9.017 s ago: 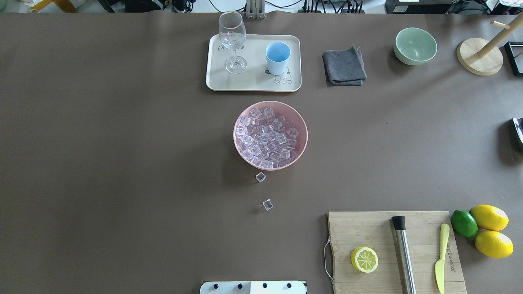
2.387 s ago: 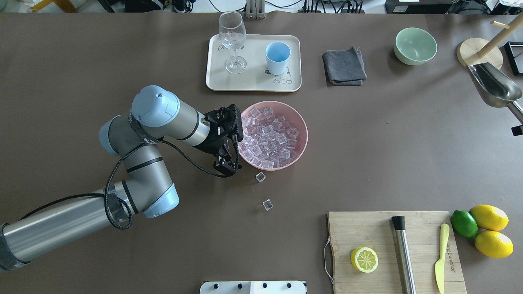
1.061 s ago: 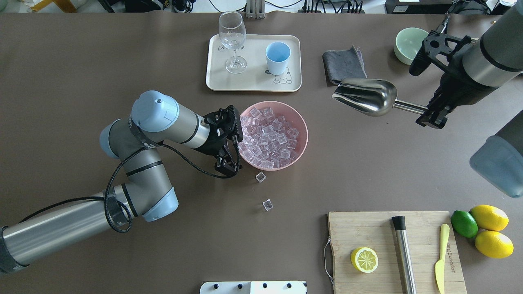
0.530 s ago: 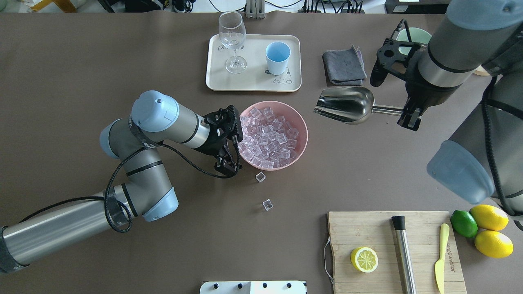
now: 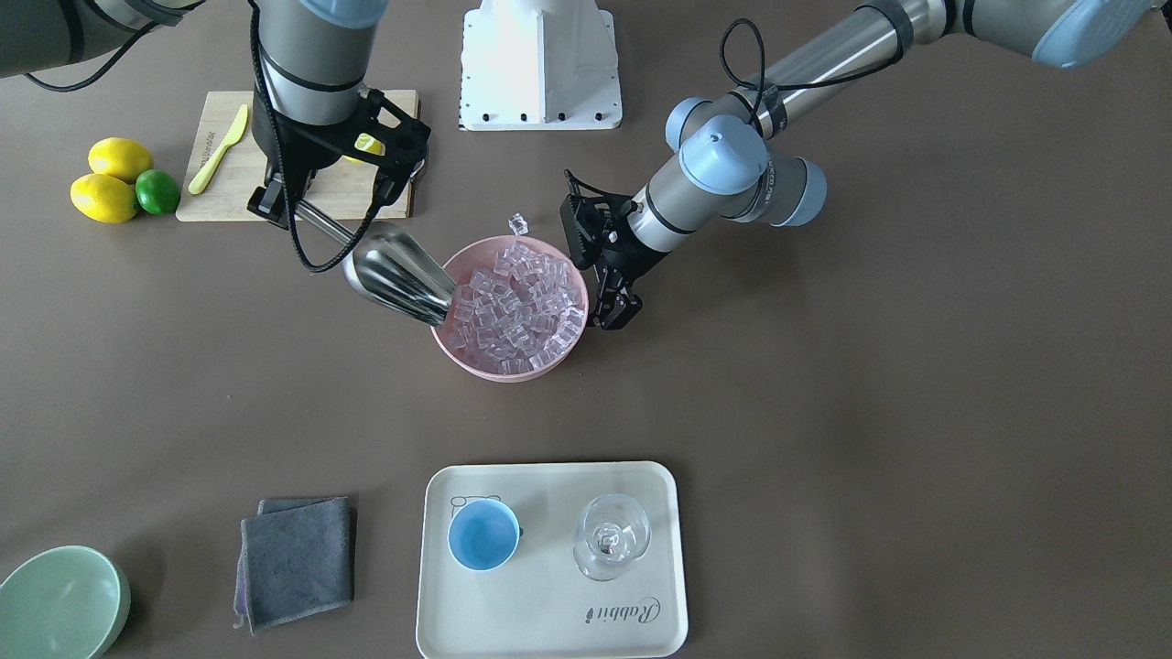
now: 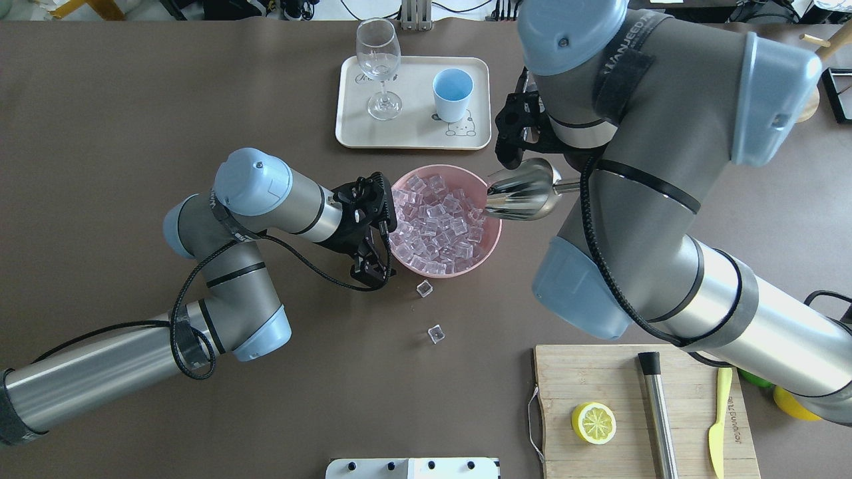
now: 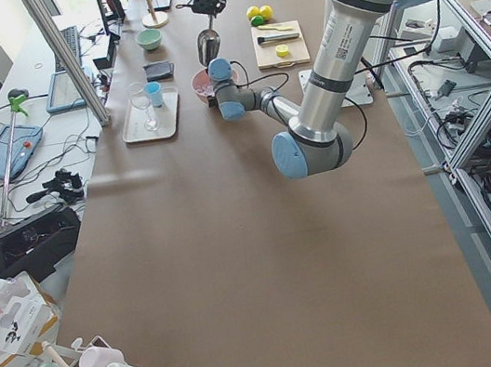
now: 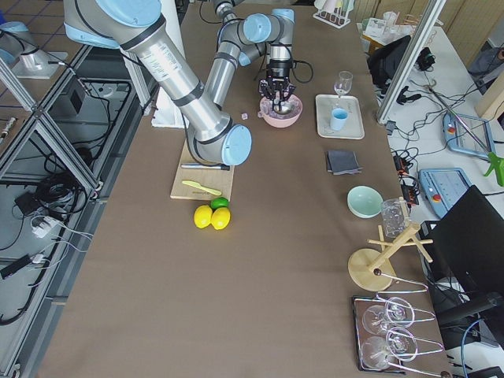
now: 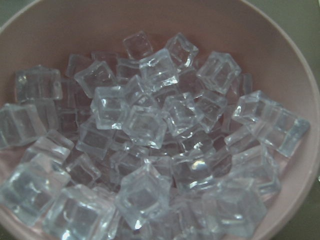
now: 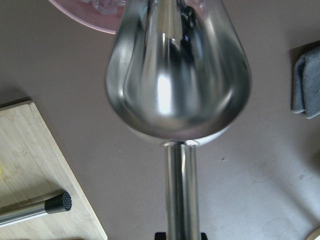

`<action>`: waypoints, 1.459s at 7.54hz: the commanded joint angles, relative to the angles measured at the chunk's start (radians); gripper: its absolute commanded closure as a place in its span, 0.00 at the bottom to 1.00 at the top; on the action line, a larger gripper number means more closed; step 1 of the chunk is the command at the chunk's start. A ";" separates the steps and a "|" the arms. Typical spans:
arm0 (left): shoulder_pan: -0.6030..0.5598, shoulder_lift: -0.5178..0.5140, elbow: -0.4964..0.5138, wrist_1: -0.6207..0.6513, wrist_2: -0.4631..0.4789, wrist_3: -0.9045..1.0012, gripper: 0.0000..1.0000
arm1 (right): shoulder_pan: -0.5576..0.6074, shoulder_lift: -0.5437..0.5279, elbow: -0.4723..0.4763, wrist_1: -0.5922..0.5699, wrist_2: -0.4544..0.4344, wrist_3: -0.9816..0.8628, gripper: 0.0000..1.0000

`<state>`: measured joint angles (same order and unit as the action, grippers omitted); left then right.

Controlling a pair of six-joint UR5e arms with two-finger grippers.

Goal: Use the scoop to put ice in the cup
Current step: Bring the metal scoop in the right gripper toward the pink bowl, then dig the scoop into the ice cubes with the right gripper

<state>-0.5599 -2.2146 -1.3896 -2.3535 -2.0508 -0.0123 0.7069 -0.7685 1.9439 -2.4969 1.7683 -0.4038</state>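
Right gripper (image 5: 286,207) clamped on the thin handle of the scoop (image 5: 399,273) — trough tilted down, lip at the rim of the pink bowl (image 5: 504,375) on the robot's right side. Ice (image 5: 518,297) heaped in that bowl; two loose cubes (image 6: 424,288) on the table on the robot's side of it. Left gripper (image 5: 615,309) low, just beside the opposite rim, its wrist view filled with cubes — the jaws are apart. Cup (image 5: 482,535) upright on the cream tray (image 5: 549,595) beside the stemmed glass (image 5: 612,547), well apart from the bowl.
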 commanded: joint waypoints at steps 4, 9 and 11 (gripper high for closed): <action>0.000 0.001 0.000 -0.003 0.001 0.000 0.01 | -0.105 0.093 -0.152 -0.039 -0.115 -0.015 1.00; 0.000 0.003 0.000 -0.004 0.001 0.000 0.01 | -0.136 0.094 -0.235 0.067 -0.167 -0.006 1.00; 0.000 0.004 0.000 -0.010 0.001 0.000 0.01 | -0.136 0.063 -0.229 0.125 -0.165 -0.006 1.00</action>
<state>-0.5599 -2.2113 -1.3898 -2.3599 -2.0494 -0.0123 0.5712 -0.6747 1.7088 -2.4318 1.6041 -0.4097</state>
